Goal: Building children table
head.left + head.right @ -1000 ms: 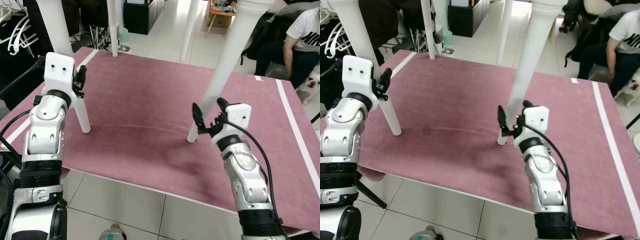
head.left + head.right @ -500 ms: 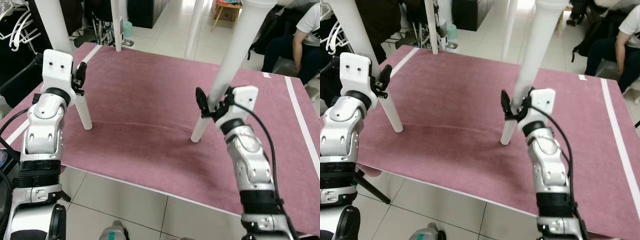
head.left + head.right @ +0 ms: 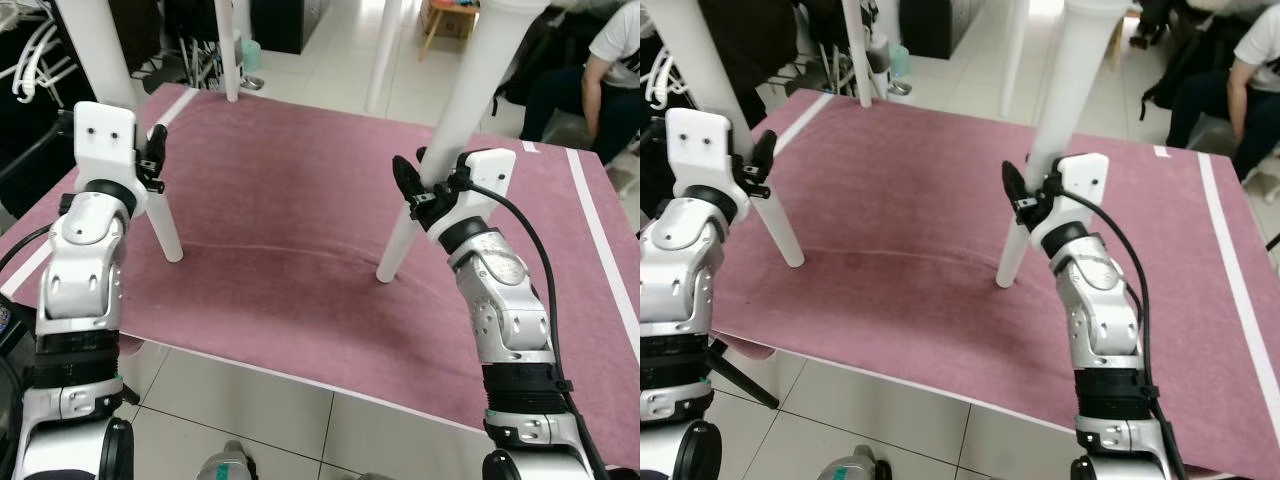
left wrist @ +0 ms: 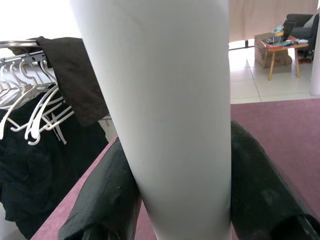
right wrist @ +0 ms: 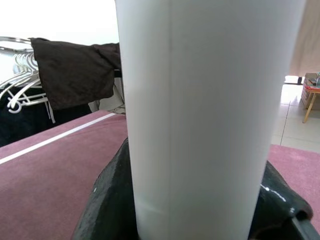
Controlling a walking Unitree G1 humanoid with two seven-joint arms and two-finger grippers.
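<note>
Pale tiled floor (image 3: 270,410) all round, with a raised table standing on it, its top covered in maroon cloth, white stripes along its left and right edges. Room clutter at the back: clothes rack with white hangers (image 4: 25,107) and dark garments on the robot's left, a small wooden side table (image 3: 447,22) far back, a seated person (image 3: 585,70) at the right edge in a white shirt and dark trousers.

Four white table legs stand on or by the cloth. Near left leg (image 3: 125,120) foot planted on the cloth near its left edge; near right leg (image 3: 450,130) leans slightly, foot on the cloth about mid-width. Two far legs (image 3: 385,50) are at the cloth's back edge, one hanging just beyond it, above the floor.

Left gripper (image 3: 152,165) fingers closed around the near left leg, black pads touching both sides in the left wrist view. Right gripper (image 3: 425,185) fingers clamped on the near right leg, above its foot; right wrist view shows the leg pressed between both fingers (image 5: 107,200).

Versus 1 s ago: right gripper was open beside the leg low down near its foot, now it sits higher and grips it. Left gripper's hold looks the same. Whole picture shifted a little, so the camera moved; legs' feet look unmoved on the cloth.
</note>
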